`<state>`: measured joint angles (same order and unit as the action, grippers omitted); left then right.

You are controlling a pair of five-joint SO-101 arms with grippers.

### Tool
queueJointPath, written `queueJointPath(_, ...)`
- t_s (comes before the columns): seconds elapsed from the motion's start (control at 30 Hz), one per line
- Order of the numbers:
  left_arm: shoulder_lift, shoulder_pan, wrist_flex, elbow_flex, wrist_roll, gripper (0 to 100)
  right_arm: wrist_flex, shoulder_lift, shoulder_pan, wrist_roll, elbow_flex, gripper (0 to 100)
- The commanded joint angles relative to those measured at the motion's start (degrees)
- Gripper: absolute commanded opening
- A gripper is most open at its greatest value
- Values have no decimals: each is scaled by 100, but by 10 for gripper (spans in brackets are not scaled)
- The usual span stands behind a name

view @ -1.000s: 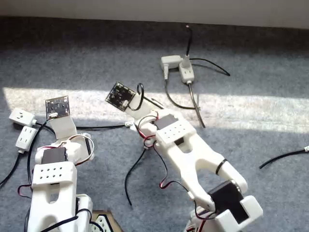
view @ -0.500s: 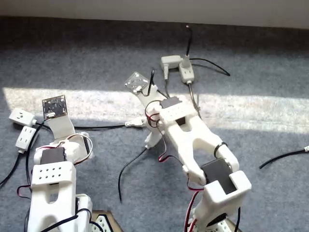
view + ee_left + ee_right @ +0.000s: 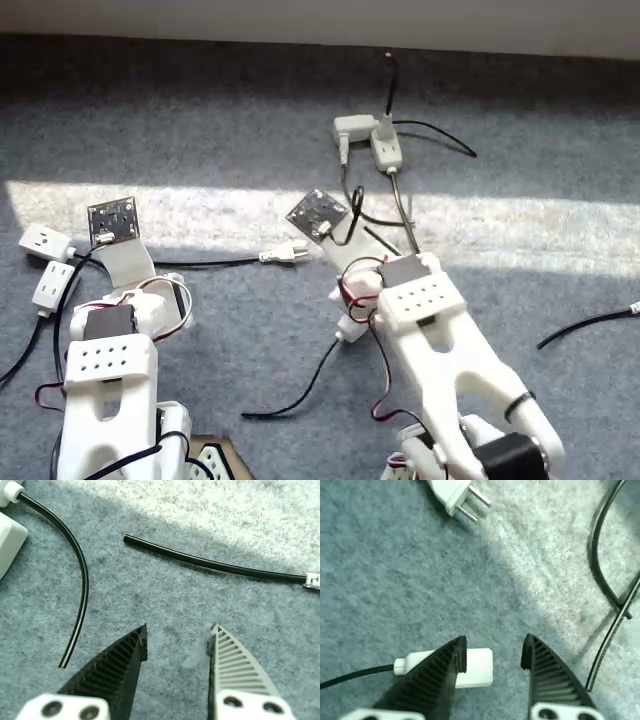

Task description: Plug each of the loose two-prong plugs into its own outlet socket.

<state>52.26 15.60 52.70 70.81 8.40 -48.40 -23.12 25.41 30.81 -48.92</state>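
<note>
Hanging over grey carpet [image 3: 200, 330], the right gripper [image 3: 495, 640] is released, jaws apart with nothing between them. A white block [image 3: 472, 667] on a black cord [image 3: 355, 676] lies partly behind its dark finger; I cannot tell whether it is a plug or a socket. A two-prong plug [image 3: 456, 493] lies on the carpet well ahead, prongs bare. The left gripper [image 3: 180, 628] is likewise released over carpet, near two sockets [image 3: 45, 242] at the left.

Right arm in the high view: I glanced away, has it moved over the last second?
Yes. The right arm has pulled back toward the near edge, away from the white outlet sockets it neared half a second ago.
</note>
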Motion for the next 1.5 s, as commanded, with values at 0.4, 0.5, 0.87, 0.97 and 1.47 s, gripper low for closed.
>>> queueJointPath(0.4, 40, -224, -237, 40, 18, 213, 497, -646, -321, -2971, -673, 190)
queueJointPath(0.5, 40, -224, -246, 92, 18, 213, 391, -497, -409, -2760, -822, 190)
queueJointPath(0.87, 40, -224, -396, 136, 18, 213, -1130, -2273, -585, -2637, -787, 190)
queueJointPath(0.97, 40, -224, -387, 136, 18, 213, -1429, -3196, -585, -2479, -910, 190)
queueJointPath(1.47, 84, -224, -378, 180, 18, 213, -637, -1798, -585, -1960, -1851, 190)
